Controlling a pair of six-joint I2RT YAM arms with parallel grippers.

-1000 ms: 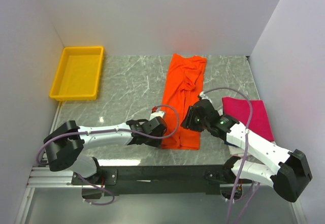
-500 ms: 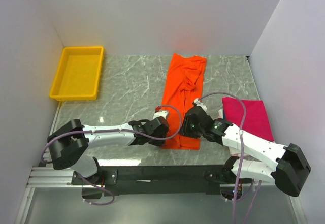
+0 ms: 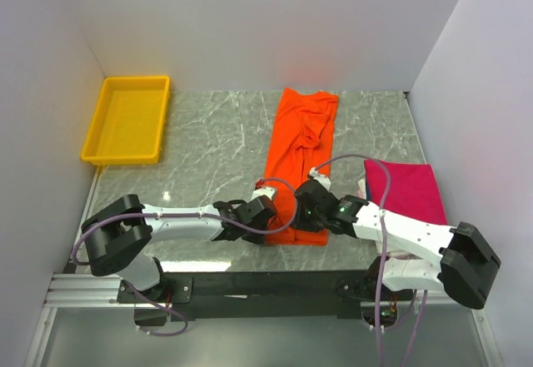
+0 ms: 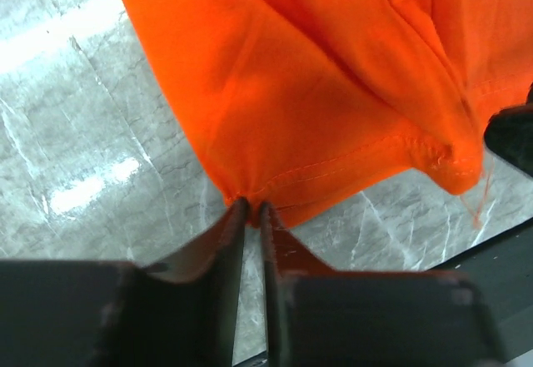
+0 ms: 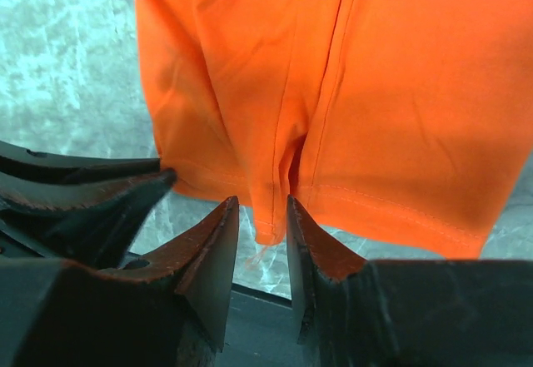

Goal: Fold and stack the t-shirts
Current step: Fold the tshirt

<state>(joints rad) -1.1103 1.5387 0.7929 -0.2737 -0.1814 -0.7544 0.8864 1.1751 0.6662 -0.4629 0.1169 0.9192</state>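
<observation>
The orange t-shirt [image 3: 301,146] lies as a long narrow strip down the middle of the marble table, its hem at the near end. My left gripper [image 3: 268,215] pinches the hem's near-left corner [image 4: 250,185]; in the left wrist view it [image 4: 252,205] is shut on the cloth. My right gripper [image 3: 302,215] sits just to its right on the same hem. In the right wrist view it [image 5: 262,206] stands open astride a hanging fold of hem [image 5: 271,217], apart from both fingers. A folded magenta t-shirt [image 3: 410,190] lies at the right.
A yellow tray [image 3: 127,119] stands at the back left. The table's near edge and black rail [image 3: 266,284] run just below both grippers. White walls close in on three sides. The left gripper's fingers [image 5: 100,185] show beside my right one.
My right gripper has swung left and nearer along the hem, ending close beside the left gripper. The left gripper has stayed on its corner, shifting only slightly.
</observation>
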